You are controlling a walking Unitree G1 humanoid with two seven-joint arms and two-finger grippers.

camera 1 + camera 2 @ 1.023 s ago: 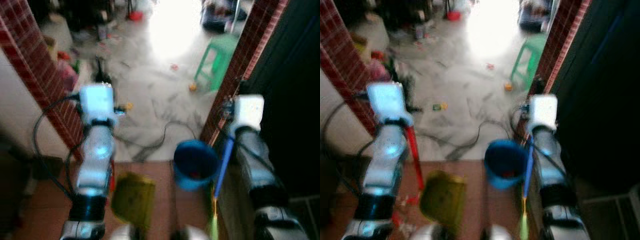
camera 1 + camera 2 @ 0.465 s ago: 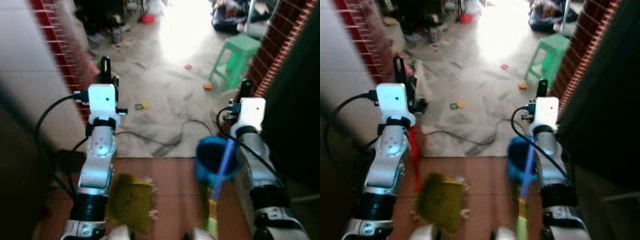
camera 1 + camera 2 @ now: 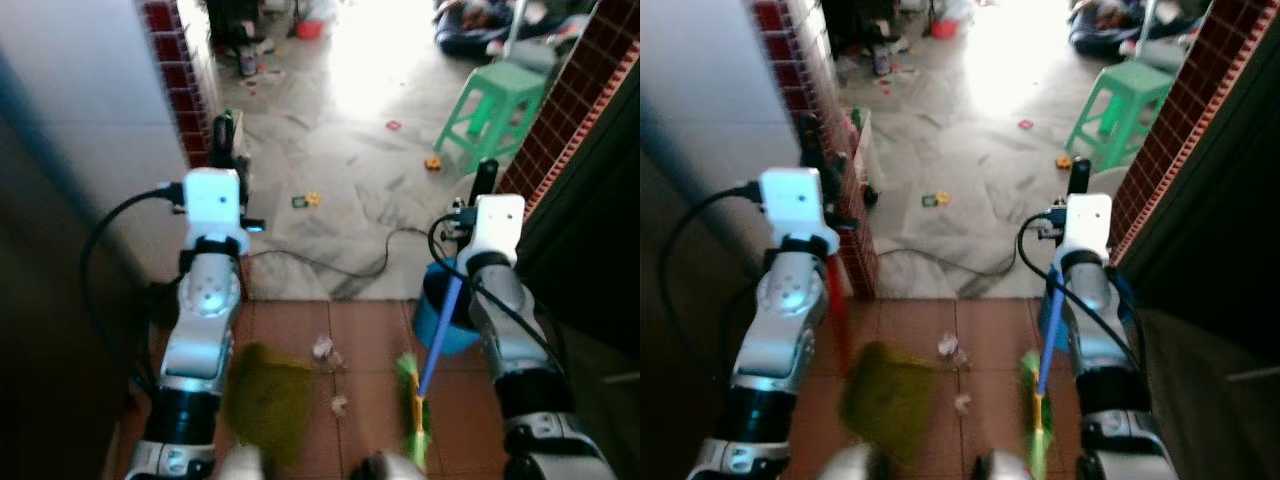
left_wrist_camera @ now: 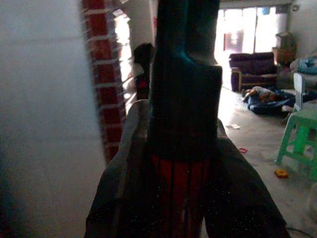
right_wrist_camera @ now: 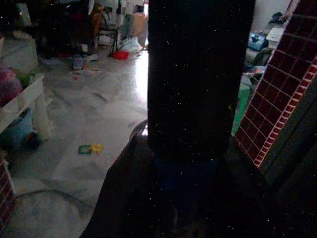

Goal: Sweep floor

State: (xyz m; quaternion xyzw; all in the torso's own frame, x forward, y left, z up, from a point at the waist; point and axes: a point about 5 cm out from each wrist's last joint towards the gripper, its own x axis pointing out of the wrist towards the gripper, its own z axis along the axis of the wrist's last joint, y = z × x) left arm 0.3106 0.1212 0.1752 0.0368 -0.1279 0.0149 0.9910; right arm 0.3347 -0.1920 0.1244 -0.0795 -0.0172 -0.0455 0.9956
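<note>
Floor: pale marble ahead, red-brown tile at the robot's feet, with paper scraps on the tile.
Dustpan: yellow-green, blurred, low by the left arm, on a red handle.
Broom: green bristles on a blue stick, bristles on the tile beside the scraps.
Left tool: clamped on the red handle.
Right tool: clamped on the blue stick; view dark.
Bucket: blue, half hidden behind the right arm.

My blue-handled broom with green bristles and yellow-green dustpan on a red handle hang over terracotta tiled floor strewn with pale scraps.
</note>
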